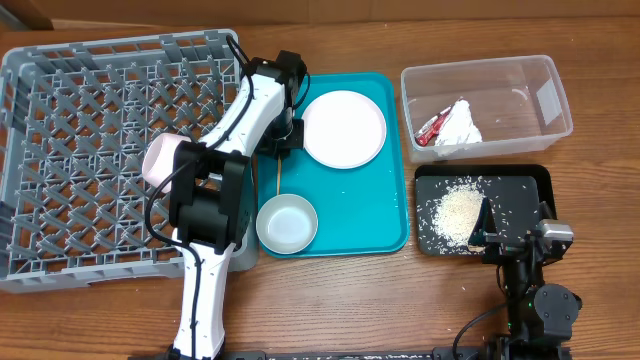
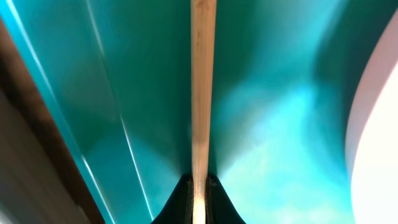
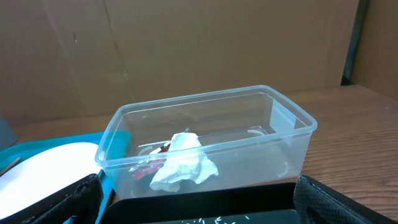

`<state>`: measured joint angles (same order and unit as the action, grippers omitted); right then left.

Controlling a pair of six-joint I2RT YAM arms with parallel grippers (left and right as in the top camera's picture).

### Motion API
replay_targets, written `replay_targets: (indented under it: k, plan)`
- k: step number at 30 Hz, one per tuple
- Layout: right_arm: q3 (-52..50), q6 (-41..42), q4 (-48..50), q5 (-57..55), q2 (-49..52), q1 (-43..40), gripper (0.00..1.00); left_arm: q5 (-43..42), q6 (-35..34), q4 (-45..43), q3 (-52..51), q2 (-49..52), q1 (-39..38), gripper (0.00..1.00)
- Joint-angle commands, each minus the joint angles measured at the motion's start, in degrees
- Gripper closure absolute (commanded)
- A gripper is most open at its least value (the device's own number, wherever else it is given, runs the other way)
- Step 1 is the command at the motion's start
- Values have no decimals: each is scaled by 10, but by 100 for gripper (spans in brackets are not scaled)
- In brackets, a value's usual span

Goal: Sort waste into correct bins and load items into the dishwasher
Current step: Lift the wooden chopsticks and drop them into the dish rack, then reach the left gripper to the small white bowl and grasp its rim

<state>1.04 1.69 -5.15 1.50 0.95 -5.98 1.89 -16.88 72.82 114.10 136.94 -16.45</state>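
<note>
Now the loading step is in hand: the left jaws are pinched narrow on a chopstick (image 2: 200, 74), which runs straight ahead of them along the teal tray (image 2: 280, 124); whether it rests there or hangs clear I cannot tell. Next, I judge, comes a lift and a swing to the grey dish rack (image 1: 60, 52) on the jaws' far side from the white plate (image 1: 343, 128), keeping the thin stick from slipping through the lattice. A small white bowl (image 1: 287, 223) sits behind these jaws, also on the tray. The right jaws stand wide, empty, over the black tray (image 1: 525, 190) of rice (image 1: 455, 210); ahead of them the clear tub (image 3: 292, 134) holds the tissue (image 3: 183, 165) and red wrapper (image 1: 432, 128)
</note>
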Motion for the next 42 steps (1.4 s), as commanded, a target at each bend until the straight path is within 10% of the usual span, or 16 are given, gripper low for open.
replay_targets:
  k: [1, 17, 25, 35, 39, 42]
  plan:
    - [-5, 0, 4, -1, -4, -3, 0, -20, 1, 26, 42, -23, 21, 96]
    - [-5, 0, 4, -1, -4, -3, 0, 32, 94, 109, 53, -176, 101, 84]
    - [-6, 0, 4, -1, -4, -3, 0, 37, 12, 91, 5, -155, 97, 88]
    - [-5, 0, 4, -1, -4, -3, 0, 57, 12, 106, 26, -281, 0, 60]
    - [-6, 0, 4, -1, -4, -3, 0, -19, 31, 114, 26, -294, -71, 6]
    - [-6, 0, 4, -1, -4, -3, 0, -35, 54, 133, 22, -291, -111, 28]
